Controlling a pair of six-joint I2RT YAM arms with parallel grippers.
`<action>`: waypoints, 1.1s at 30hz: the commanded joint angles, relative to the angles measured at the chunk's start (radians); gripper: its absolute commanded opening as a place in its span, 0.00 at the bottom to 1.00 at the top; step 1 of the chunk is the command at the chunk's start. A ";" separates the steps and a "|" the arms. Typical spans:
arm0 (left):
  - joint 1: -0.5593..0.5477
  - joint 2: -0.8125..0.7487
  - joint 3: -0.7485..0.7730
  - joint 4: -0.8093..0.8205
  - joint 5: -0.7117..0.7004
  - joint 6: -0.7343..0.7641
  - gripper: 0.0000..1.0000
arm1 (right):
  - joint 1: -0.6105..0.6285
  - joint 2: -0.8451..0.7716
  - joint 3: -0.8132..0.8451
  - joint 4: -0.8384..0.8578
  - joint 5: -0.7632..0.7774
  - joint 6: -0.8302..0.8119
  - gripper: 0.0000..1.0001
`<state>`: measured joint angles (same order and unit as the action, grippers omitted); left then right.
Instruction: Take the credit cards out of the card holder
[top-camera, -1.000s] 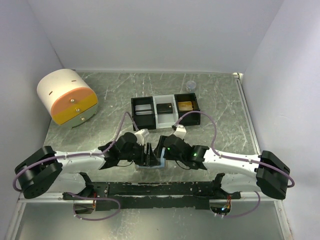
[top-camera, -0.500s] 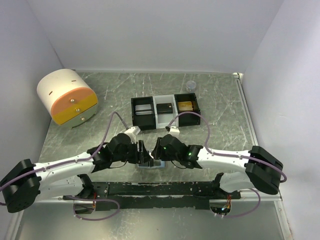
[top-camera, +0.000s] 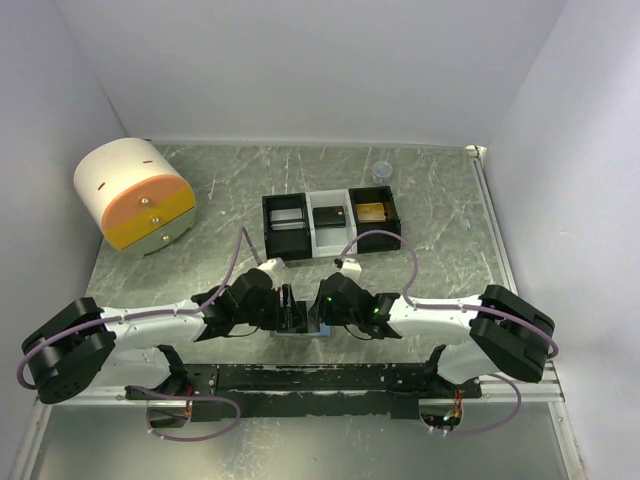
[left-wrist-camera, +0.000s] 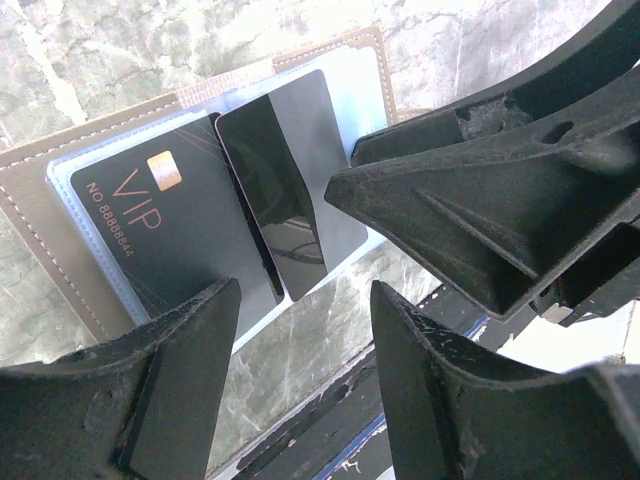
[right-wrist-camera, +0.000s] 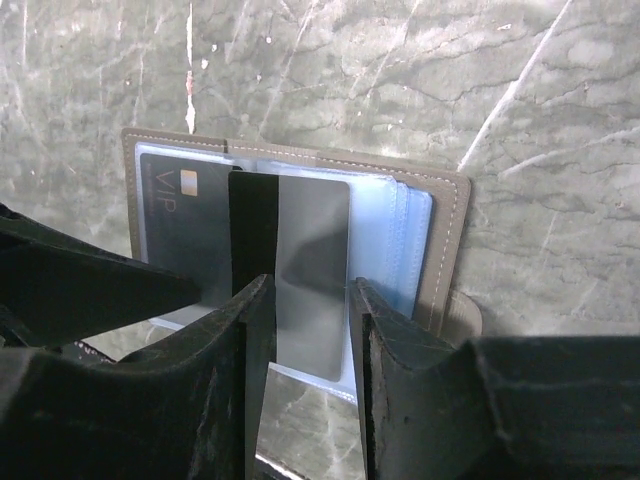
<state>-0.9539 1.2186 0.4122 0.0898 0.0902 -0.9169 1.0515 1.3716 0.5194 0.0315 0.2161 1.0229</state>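
The card holder (left-wrist-camera: 40, 210) lies open on the table, grey-brown with pale blue lining (right-wrist-camera: 410, 230). A black VIP card (left-wrist-camera: 170, 240) sits in its left leaf. A second dark glossy card (right-wrist-camera: 315, 240) sticks out of the right leaf's sleeve towards the VIP card. My right gripper (right-wrist-camera: 310, 290) straddles that card's near end, jaws half closed and still apart. My left gripper (left-wrist-camera: 305, 290) is open at the holder's near edge, with that edge and table between its fingers. In the top view, both grippers (top-camera: 288, 310) (top-camera: 316, 308) meet over the holder (top-camera: 300, 331) and hide most of it.
A black-and-white three-compartment tray (top-camera: 266, 228) stands just beyond the grippers, with flat items in its compartments. A round white and orange drawer unit (top-camera: 135, 195) is at the back left, and a small clear cup (top-camera: 381, 171) at the back. The black base rail (top-camera: 320, 380) runs along the near edge.
My right gripper's jaws have narrowed around the protruding card. Both arms shifted their elbows, but the grippers stayed at the holder. The left jaws are unchanged.
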 joint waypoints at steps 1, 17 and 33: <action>-0.005 0.016 0.021 0.049 -0.029 -0.009 0.66 | -0.008 0.035 -0.048 -0.021 0.039 0.034 0.36; -0.005 0.099 -0.086 0.264 -0.025 -0.106 0.59 | -0.009 0.010 -0.126 0.017 0.019 0.078 0.36; -0.005 0.128 -0.192 0.550 0.015 -0.240 0.44 | -0.008 -0.002 -0.153 0.059 -0.015 0.085 0.37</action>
<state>-0.9539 1.3163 0.2382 0.5041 0.0731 -1.1164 1.0458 1.3487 0.4129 0.2039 0.2207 1.1141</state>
